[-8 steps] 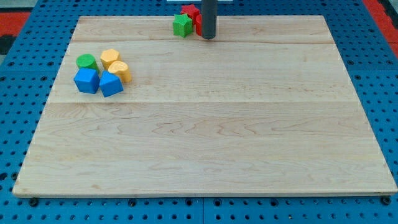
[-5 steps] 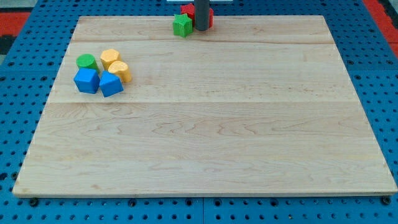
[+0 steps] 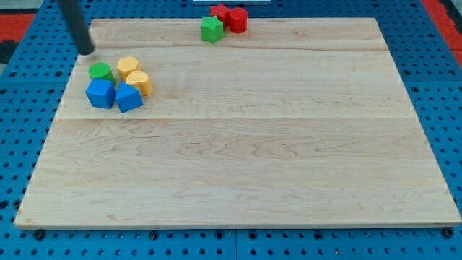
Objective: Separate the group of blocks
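Camera view puts our tip (image 3: 86,51) at the view's upper left, on the wooden board's (image 3: 245,159) left edge, just above and to the left of the green round block (image 3: 100,71) and not touching it; we carry no pincer, only the bare rod, so nothing is held. That green block heads a tight cluster of five; below it sits a blue cube-like block (image 3: 100,93), with a second blue block (image 3: 128,97) just beside it on the right; above that one lie two yellow blocks, one (image 3: 128,66) next to the green and the other (image 3: 138,81) lower and to the right, all close or touching. Our rod (image 3: 76,25) leans, rising from the tip toward the view's top left and out of frame. Well apart, at the board's top edge, a green block (image 3: 211,29) sits beside two red blocks (image 3: 219,12) (image 3: 237,19). Around the board runs a blue perforated surface (image 3: 22,137), with red patches at the upper corners.
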Controlling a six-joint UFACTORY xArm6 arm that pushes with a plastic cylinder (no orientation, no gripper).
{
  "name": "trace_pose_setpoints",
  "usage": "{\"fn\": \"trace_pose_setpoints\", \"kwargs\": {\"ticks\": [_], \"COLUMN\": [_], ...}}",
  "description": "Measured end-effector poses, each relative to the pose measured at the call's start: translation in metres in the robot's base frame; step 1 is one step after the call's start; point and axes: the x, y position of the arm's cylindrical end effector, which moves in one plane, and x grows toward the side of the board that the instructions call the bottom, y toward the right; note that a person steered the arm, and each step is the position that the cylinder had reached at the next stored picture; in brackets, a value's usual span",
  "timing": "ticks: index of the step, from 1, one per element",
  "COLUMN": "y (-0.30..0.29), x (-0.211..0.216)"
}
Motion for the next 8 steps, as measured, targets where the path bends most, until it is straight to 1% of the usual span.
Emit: {"fn": "trace_pose_setpoints", "kwargs": {"ticks": [1, 2, 3, 4, 5, 6, 8], "y": [-0.002, 0.050, 0.117, 0.135, 0.102, 0.132, 0.273], "x": [0.033, 0.050, 0.067, 0.069, 0.084, 0.099, 0.058]}}
